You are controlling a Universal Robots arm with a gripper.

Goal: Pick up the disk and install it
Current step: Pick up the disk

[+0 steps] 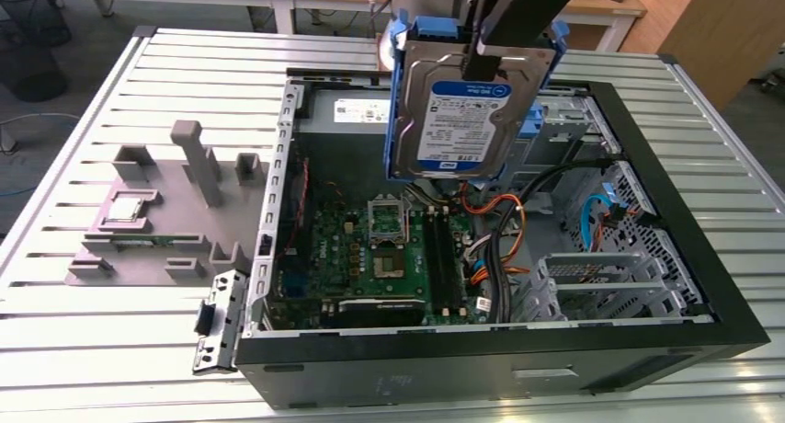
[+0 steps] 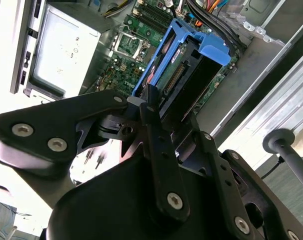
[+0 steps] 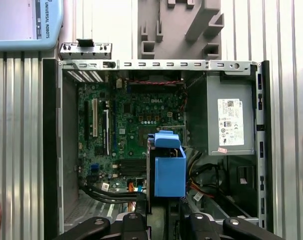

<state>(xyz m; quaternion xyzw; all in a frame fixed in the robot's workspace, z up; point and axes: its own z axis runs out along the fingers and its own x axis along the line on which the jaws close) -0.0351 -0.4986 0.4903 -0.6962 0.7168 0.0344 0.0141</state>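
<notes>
Transport is the step in hand: the hand (image 1: 486,62), clamped on the disk (image 1: 460,120), holds it upright over the open computer case (image 1: 726,314) on the desk (image 1: 110,345), and seating it likely calls for squaring its carrier with a drive cage (image 1: 608,278).

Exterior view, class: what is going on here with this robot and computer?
The robot arm's gripper is clamped on the disk in its blue bracket, holding it upright in the air above the open computer case. The disk hangs over the green circuit board, not yet seated anywhere. A grey holder stands on the table at the exterior view's left of the case.
</notes>
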